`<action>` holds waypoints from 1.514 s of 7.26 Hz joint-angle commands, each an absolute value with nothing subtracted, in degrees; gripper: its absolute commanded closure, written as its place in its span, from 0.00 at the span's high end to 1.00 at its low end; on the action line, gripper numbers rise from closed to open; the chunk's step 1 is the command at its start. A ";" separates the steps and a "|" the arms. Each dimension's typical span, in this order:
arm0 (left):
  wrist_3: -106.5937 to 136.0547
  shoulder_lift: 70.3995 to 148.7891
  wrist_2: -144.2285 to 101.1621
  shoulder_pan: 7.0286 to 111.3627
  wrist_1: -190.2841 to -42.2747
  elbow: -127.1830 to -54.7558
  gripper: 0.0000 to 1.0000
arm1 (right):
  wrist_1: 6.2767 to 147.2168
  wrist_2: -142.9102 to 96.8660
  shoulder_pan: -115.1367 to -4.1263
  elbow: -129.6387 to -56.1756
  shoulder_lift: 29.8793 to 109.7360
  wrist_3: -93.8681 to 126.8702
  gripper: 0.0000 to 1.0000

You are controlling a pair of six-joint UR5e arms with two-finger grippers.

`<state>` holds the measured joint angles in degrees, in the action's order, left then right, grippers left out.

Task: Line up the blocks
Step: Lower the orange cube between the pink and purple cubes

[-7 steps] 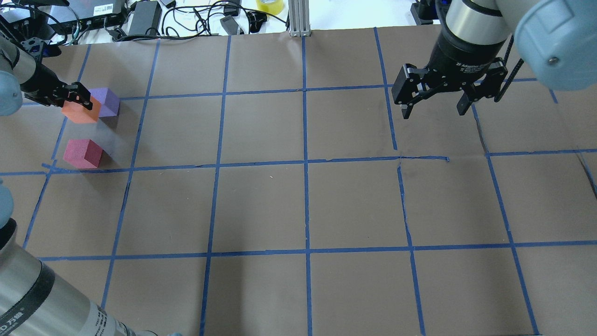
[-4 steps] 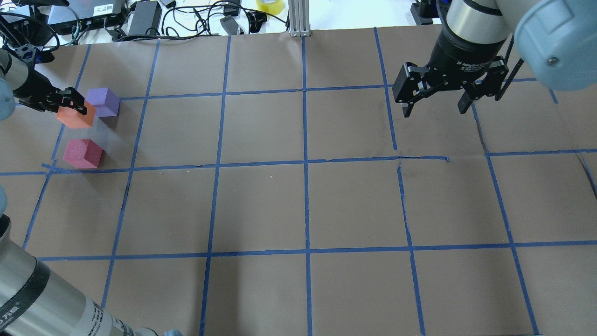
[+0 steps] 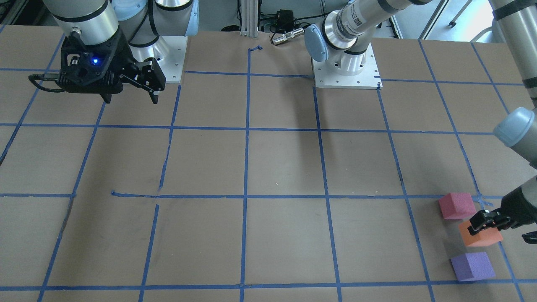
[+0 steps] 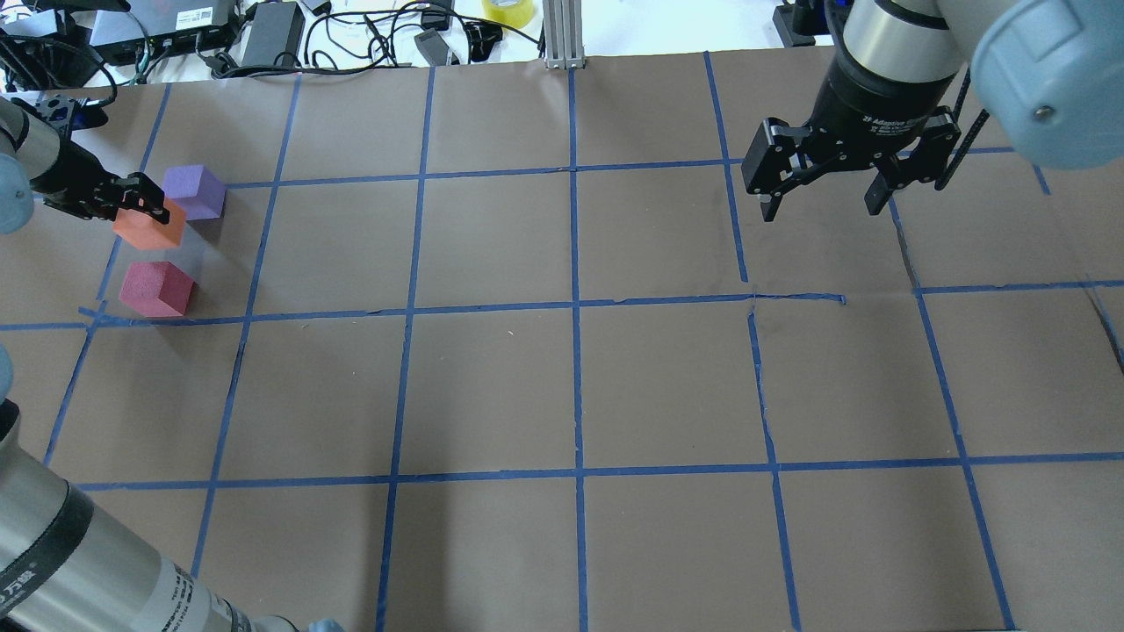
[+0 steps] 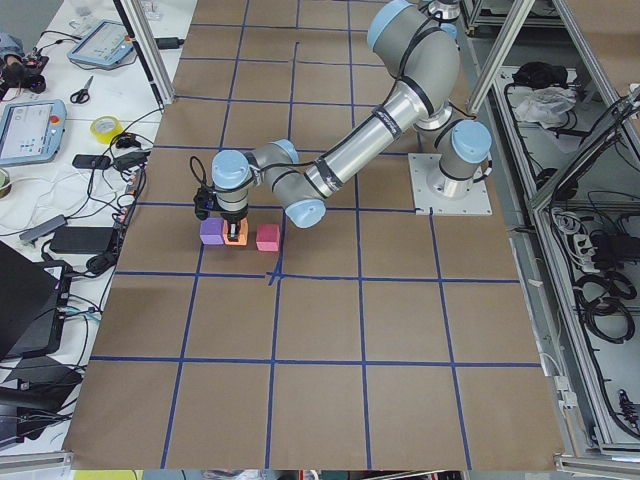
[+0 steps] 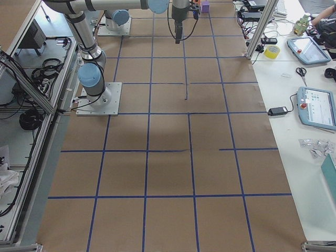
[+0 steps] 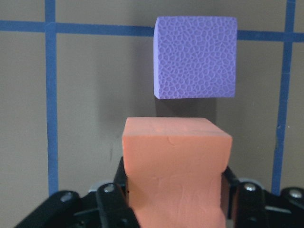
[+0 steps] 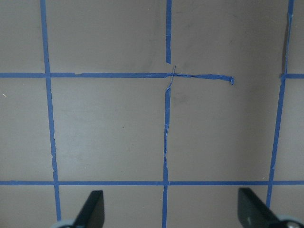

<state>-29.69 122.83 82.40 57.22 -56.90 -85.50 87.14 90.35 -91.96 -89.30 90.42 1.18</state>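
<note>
My left gripper (image 4: 147, 213) is shut on the orange block (image 4: 149, 228) at the table's far left, holding it low between the other two. The purple block (image 4: 193, 191) lies just beyond it and the pinkish-red block (image 4: 156, 288) just nearer. The left wrist view shows the orange block (image 7: 175, 166) squeezed between the fingers (image 7: 117, 178), with the purple block (image 7: 195, 57) a short gap ahead. The front view shows the pinkish-red (image 3: 457, 205), orange (image 3: 480, 235) and purple (image 3: 472, 266) blocks roughly in a row. My right gripper (image 4: 821, 189) is open and empty, hovering over the far right.
Brown paper with a blue tape grid (image 4: 575, 303) covers the table. Cables, power bricks and a yellow tape roll (image 4: 507, 10) lie beyond the far edge. The right wrist view shows only bare paper and tape under the open fingers (image 8: 92, 209).
My left gripper has carried the orange block a little nearer, away from the purple block and toward the pinkish-red one. The right gripper has hardly moved.
</note>
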 commanded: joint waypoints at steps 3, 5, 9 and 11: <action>-29.53 123.05 82.44 57.22 -56.87 -87.01 0.00 | 86.84 90.53 -91.76 -89.30 90.53 1.14 1.00; -29.53 123.05 82.53 57.22 -56.87 -88.41 0.00 | 87.10 90.44 -91.58 -89.30 90.44 1.23 1.00; -30.32 123.74 82.70 57.22 -56.26 -87.98 0.00 | 87.10 90.35 -91.41 -89.30 90.35 1.23 1.00; -30.41 124.63 83.14 57.22 -53.44 -88.42 0.00 | 87.10 90.35 -91.32 -89.30 90.35 1.23 1.00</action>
<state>-30.38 124.14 82.87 57.22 -54.51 -88.28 87.10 90.36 -91.38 -89.33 90.35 1.23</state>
